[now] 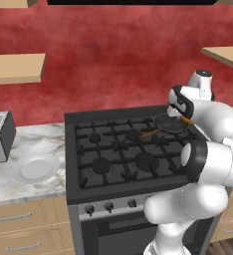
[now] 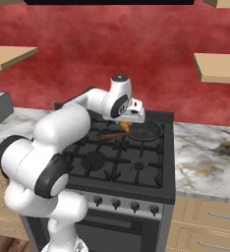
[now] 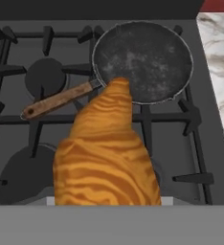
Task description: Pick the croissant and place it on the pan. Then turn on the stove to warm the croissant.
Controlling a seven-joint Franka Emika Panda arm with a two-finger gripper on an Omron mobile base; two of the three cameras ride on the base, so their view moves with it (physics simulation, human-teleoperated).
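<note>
Claw (image 2: pixel 127 124) is clamped on the croissant (image 3: pixel 106 158), holding it in the air above the stove (image 1: pixel 118 149), just beside the pan (image 3: pixel 141 61). Pan sits on the back right burner w/ its wooden handle (image 3: pixel 59 100) pointing left. White plate (image 1: pixel 35 167) on the counter left of the stove, next to the toaster (image 1: pixel 0 135).

materials i see on the stove (image 3: pixel 214 158)
matt black grates; pan (image 3: pixel 142 60) dark, rough, speckled, with wooden handle; croissant (image 3: pixel 106 158) glossy, striped orange-brown.
</note>
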